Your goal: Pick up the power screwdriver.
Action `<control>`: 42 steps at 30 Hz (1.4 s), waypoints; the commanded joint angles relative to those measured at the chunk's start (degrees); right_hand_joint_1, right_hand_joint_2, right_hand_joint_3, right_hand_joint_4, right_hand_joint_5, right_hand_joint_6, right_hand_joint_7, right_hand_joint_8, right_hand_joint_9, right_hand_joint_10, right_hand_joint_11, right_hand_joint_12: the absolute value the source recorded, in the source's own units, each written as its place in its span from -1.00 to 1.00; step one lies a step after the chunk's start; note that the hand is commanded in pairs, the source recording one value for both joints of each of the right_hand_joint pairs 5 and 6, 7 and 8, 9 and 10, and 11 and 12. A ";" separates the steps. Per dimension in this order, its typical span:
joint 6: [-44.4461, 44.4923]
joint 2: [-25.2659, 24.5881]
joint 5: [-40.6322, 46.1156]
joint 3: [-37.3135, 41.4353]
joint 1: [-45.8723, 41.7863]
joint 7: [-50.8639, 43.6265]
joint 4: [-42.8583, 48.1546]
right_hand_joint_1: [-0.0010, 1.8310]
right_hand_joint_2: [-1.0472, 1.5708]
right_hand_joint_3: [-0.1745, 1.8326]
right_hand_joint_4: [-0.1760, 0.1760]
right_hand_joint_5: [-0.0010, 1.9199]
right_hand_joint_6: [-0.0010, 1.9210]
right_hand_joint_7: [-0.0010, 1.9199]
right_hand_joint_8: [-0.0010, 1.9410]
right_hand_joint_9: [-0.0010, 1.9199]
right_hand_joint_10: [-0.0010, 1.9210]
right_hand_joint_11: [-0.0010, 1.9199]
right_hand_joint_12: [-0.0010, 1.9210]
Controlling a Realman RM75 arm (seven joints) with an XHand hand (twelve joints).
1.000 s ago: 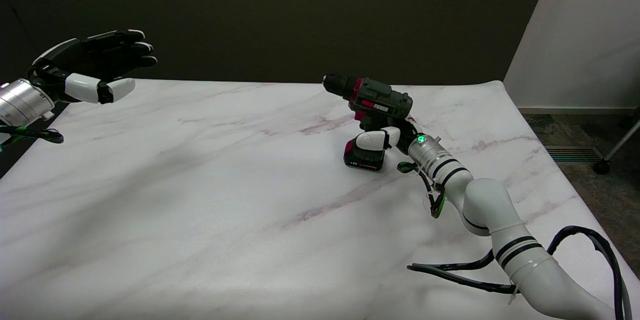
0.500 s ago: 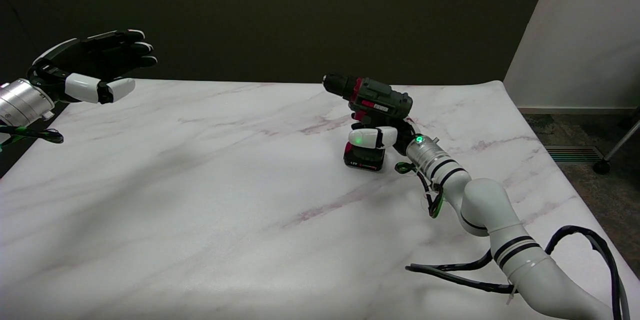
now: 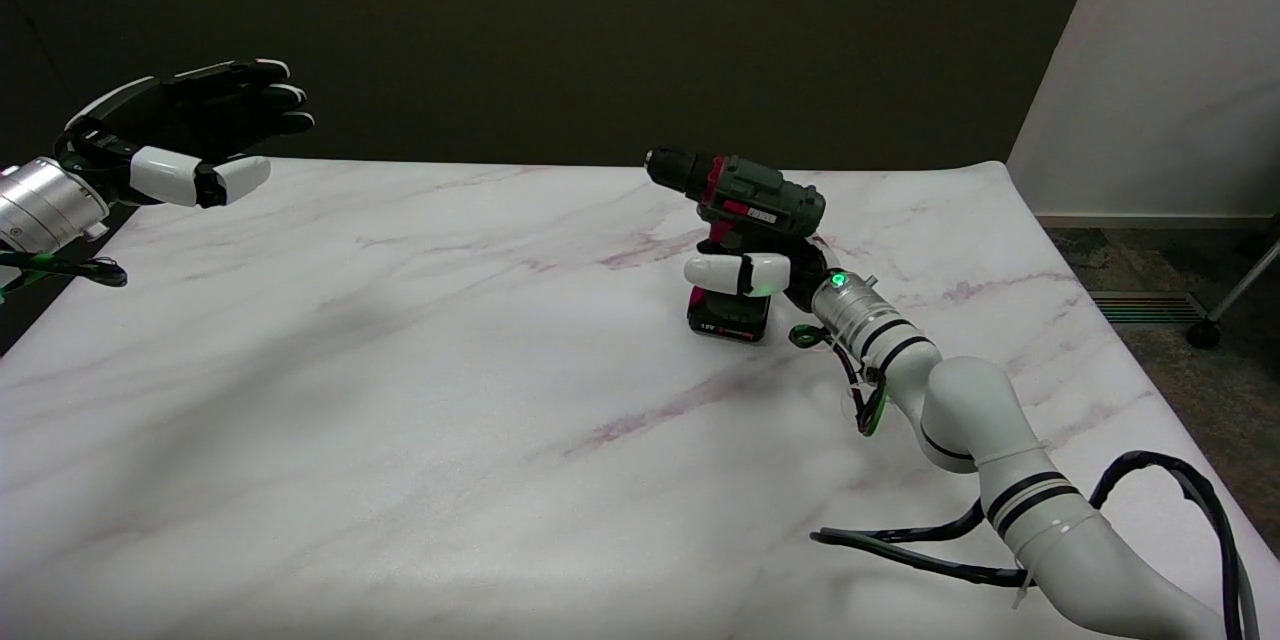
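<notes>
Fingers [image 3: 722,272] around power screwdriver [image 3: 752,200] handle, label unreadable

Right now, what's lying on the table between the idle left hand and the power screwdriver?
Nothing: the head view shows only bare marble table between the left hand and the power screwdriver.

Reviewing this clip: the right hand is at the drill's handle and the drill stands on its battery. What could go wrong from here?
The drill stands upright on its battery base with a heavy-looking top, so a sideways push from the right hand could tip it over. How far the hand wraps the handle is hidden, so a lift now might slip. The cables on the table near the arm could snag.
</notes>
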 commanded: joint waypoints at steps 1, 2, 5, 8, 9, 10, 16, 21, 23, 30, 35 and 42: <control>0.69 0.07 0.07 -0.06 0.07 0.00 -0.31 0.19 -0.20 -0.35 -0.33 -0.92 -0.92 0.06 0.05 -0.04 -0.04 -0.36 -0.36; 0.77 0.08 0.07 -0.06 0.07 0.00 -0.32 0.20 -0.18 -0.34 -0.33 -0.91 -0.91 0.13 0.12 -0.01 -0.02 -0.35 -0.35; 0.86 0.08 0.07 -0.06 0.15 0.00 -0.55 0.20 -0.14 -0.35 -0.32 -0.88 -0.88 0.27 0.26 0.06 0.06 -0.33 -0.33; 0.86 0.08 0.07 -0.06 0.30 0.00 -0.88 0.20 -0.10 -0.33 -0.31 -0.85 -0.85 0.38 0.37 0.13 0.13 -0.31 -0.31; 0.86 0.08 0.07 -0.06 0.46 0.00 -1.11 0.20 -0.09 -0.33 -0.31 -0.85 -0.85 0.41 0.39 0.15 0.15 -0.31 -0.31; 0.86 0.16 0.07 -0.06 0.54 0.00 -1.27 0.20 -0.09 -0.33 -0.31 -0.84 -0.84 0.42 0.41 0.16 0.16 -0.30 -0.30; 0.86 0.24 0.23 -0.06 1.02 0.00 -1.91 0.20 -0.07 -0.28 -0.31 -0.83 -0.83 0.50 0.48 0.23 0.23 -0.29 -0.29; 0.62 0.31 0.47 -0.06 1.42 0.00 -2.55 0.20 -0.06 -0.25 -0.45 -0.76 -0.76 0.66 0.65 0.35 0.35 -0.26 -0.26; 0.62 0.32 0.47 -0.06 1.50 0.00 -2.64 0.20 -0.05 -0.19 -0.91 -0.50 -0.50 0.77 0.75 0.46 0.46 -0.21 -0.21; 0.54 0.40 0.23 -0.06 1.90 0.00 -2.96 0.22 -0.02 -0.22 -1.00 0.04 0.04 1.00 0.98 0.81 0.81 0.15 0.15; 0.46 0.40 0.55 -0.06 1.98 0.00 -3.35 0.19 -0.11 -0.15 0.54 0.18 0.18 1.00 0.98 0.86 0.86 0.28 0.28; 0.38 0.32 0.63 -0.06 2.06 0.00 -3.59 0.13 -0.46 -0.04 1.00 0.70 0.70 1.00 0.98 0.99 0.98 0.50 0.50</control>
